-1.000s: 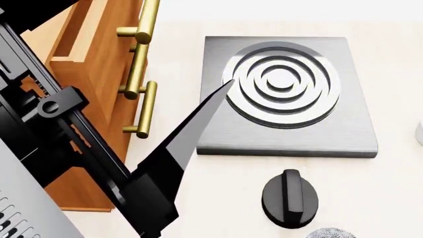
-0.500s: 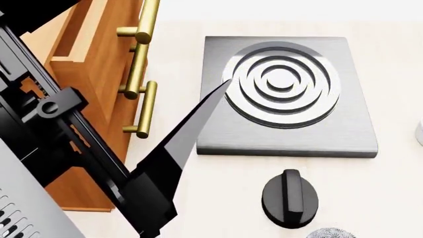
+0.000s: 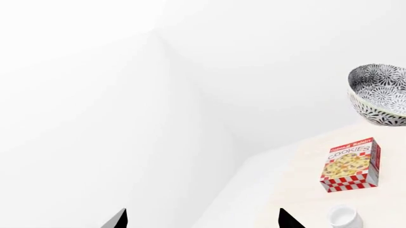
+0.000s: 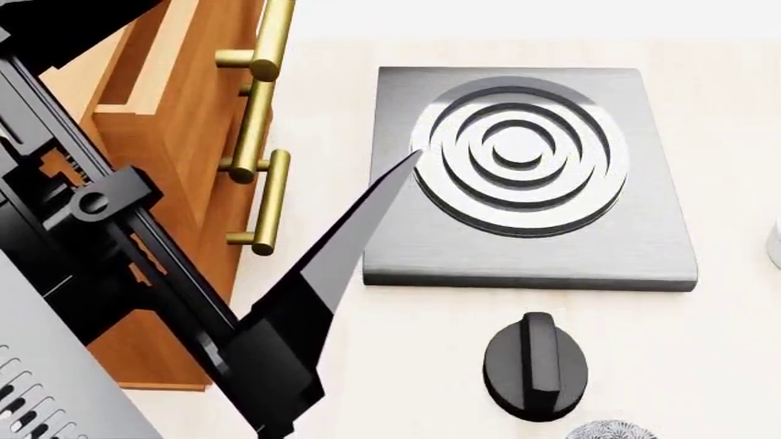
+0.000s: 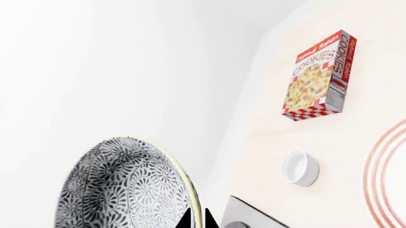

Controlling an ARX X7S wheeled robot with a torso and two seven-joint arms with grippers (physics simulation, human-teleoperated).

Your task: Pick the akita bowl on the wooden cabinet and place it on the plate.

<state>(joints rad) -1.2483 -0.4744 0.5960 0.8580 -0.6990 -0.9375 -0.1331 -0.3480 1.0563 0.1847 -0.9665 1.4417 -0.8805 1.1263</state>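
My right gripper (image 5: 198, 219) is shut on the rim of the akita bowl (image 5: 127, 185), one dark fingertip on each side of the thin wall. From the left wrist view the same patterned bowl (image 3: 379, 95) hangs in the air above the counter. A sliver of patterned bowl (image 4: 608, 430) shows at the head view's bottom edge. The plate (image 5: 374, 183) shows only as red rings at the right wrist view's edge. The wooden cabinet (image 4: 183, 119) stands at the left of the head view. My left gripper (image 3: 203, 219) is open and holds nothing; one of its fingers (image 4: 366, 219) reaches over the stove's edge.
A grey square stove burner (image 4: 525, 174) lies mid-counter with a black knob (image 4: 535, 366) in front of it. A cookies box (image 5: 317, 78) and a small white cup (image 5: 300, 167) stand on the counter beyond the plate. The cabinet's brass handles (image 4: 262, 183) jut toward the stove.
The left arm has shifted very slightly, its fingertip edging left over the stove. Nothing else in the head view has moved.
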